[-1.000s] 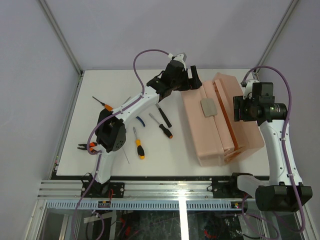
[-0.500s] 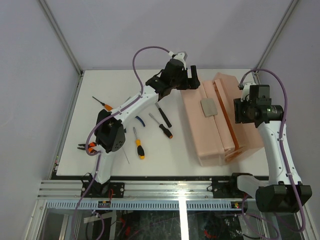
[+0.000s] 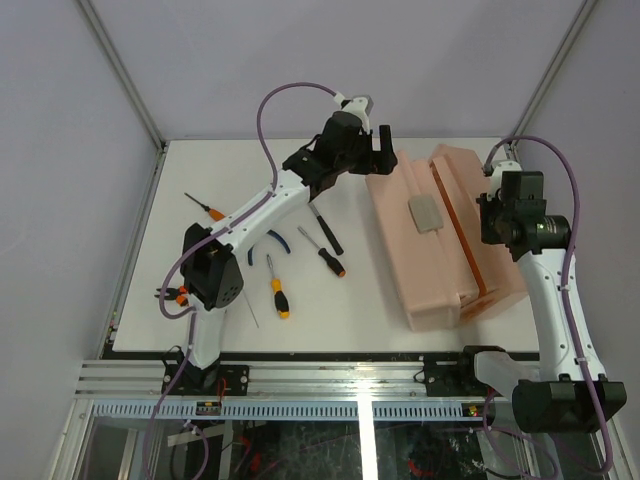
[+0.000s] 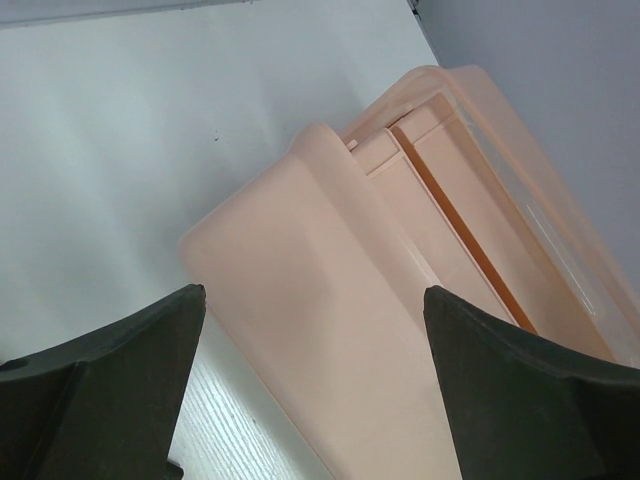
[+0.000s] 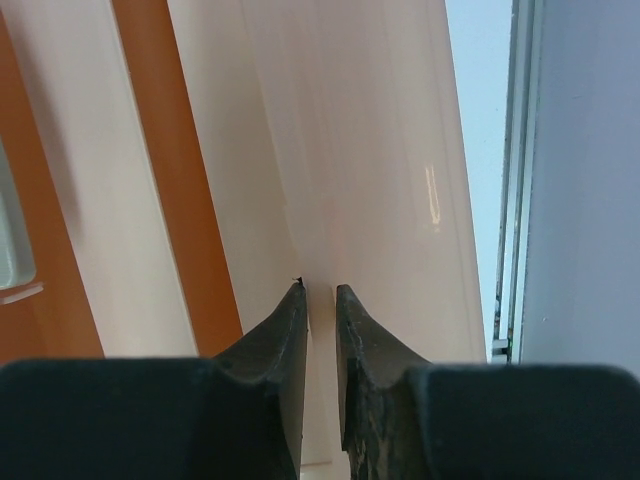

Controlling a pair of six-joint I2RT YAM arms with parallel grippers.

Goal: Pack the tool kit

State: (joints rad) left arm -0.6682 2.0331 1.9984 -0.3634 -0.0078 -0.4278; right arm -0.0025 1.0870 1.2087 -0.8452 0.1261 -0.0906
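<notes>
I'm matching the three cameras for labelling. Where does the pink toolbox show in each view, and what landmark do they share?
Top external: the toolbox lies at a slant, right of centre.
Left wrist: the toolbox runs from the centre to the right edge.
Right wrist: the toolbox fills most of the frame.
Shared landmark: its orange strip.

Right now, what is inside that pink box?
Only an orange strip shows in the gap of the pink box; its walls hide the rest. The screwdrivers lie outside, on the table.
</notes>
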